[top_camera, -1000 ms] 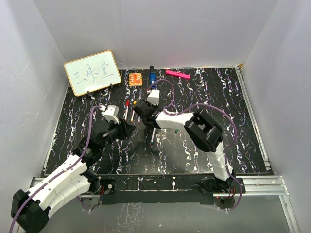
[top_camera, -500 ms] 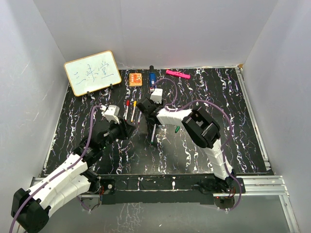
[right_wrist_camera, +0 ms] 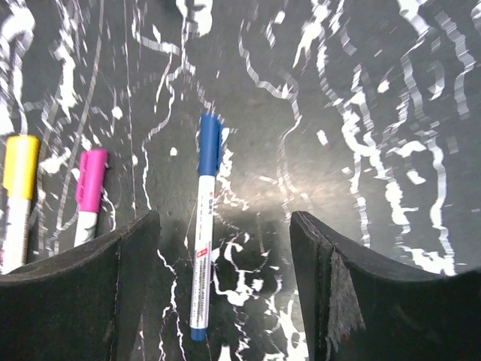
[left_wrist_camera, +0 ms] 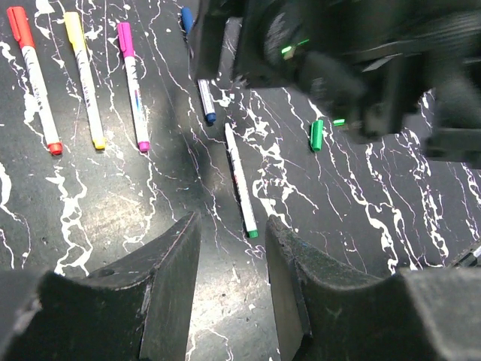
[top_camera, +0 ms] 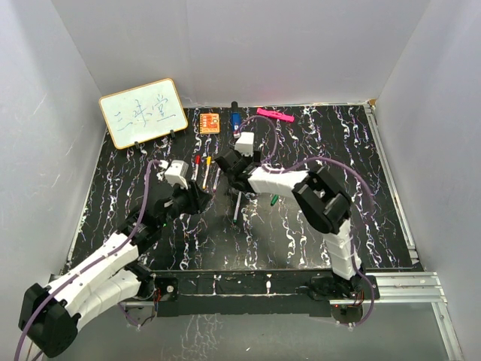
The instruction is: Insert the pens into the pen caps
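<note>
My right gripper (right_wrist_camera: 225, 218) is open just above the table. A blue-capped pen (right_wrist_camera: 203, 233) lies flat between its fingers, nearer the left one, and neither finger touches it. To the left lie the capped red pen (left_wrist_camera: 34, 79), yellow pen (left_wrist_camera: 84, 79) and purple pen (left_wrist_camera: 131, 86). The green-tipped pen (left_wrist_camera: 240, 180) lies uncapped in front of my left gripper (left_wrist_camera: 231, 226), which is open and empty. The green cap (left_wrist_camera: 316, 135) lies loose to the pen's right. In the top view my right gripper (top_camera: 228, 162) covers the blue pen.
A small whiteboard (top_camera: 143, 113) leans at the back left. An orange block (top_camera: 210, 122), a chunky blue object (top_camera: 235, 118) and a pink marker (top_camera: 275, 115) lie along the back edge. White walls enclose the black marbled table (top_camera: 338, 150).
My right gripper has opened from shut above the blue pen, which lies on the table. Its wrist shifted slightly back and right. The left gripper barely moved.
</note>
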`<action>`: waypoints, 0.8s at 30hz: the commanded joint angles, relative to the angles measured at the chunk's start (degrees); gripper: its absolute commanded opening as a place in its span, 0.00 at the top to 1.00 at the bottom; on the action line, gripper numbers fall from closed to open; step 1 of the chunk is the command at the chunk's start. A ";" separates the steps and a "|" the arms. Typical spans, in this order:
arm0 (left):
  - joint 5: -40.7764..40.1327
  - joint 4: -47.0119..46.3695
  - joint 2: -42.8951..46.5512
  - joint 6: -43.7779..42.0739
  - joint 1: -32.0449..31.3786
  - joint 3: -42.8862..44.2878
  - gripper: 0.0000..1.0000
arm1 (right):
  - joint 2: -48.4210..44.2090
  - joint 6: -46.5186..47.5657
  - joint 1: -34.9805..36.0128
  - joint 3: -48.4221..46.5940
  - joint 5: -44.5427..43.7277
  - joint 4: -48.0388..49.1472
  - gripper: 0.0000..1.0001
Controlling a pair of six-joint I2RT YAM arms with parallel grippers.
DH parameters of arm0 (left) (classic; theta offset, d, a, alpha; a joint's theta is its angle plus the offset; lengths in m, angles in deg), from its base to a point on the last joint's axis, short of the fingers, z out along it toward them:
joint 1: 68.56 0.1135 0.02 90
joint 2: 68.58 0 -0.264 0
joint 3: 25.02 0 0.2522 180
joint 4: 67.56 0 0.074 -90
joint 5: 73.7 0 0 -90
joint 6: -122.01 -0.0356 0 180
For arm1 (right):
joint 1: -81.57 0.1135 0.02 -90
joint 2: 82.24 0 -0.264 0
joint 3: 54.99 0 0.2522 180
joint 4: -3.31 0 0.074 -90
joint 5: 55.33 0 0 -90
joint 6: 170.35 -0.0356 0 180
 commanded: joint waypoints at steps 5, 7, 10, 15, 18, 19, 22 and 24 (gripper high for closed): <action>3.57 -2.20 -6.78 -0.79 0.18 3.47 0.62 | -20.17 3.66 -5.46 8.79 -4.38 8.94 0.41; 4.38 -2.55 -8.68 -0.59 0.18 3.43 0.63 | -24.34 2.71 -8.09 12.02 -2.77 9.06 0.45; 4.73 -1.50 -12.51 -0.45 0.13 4.18 0.64 | -28.77 0.94 -12.47 17.10 0.94 8.88 0.49; 4.41 0.61 -18.90 0.65 -1.68 5.86 0.62 | -33.30 0.29 -16.43 25.02 2.40 8.54 0.54; 3.62 -0.82 -22.33 0.96 -4.44 6.77 0.58 | -33.55 0.90 -17.11 27.42 2.68 7.59 0.55; 2.93 -0.96 -23.81 0.68 -5.34 7.44 0.57 | -33.29 0.92 -17.28 27.77 2.89 7.10 0.55; 0.25 0.93 -29.22 -0.40 -7.56 11.38 0.56 | -32.31 1.33 -17.71 28.37 4.82 6.51 0.47; -1.10 3.35 -33.22 -0.98 -8.42 14.57 0.56 | -31.96 1.10 -18.71 28.64 7.22 6.42 0.42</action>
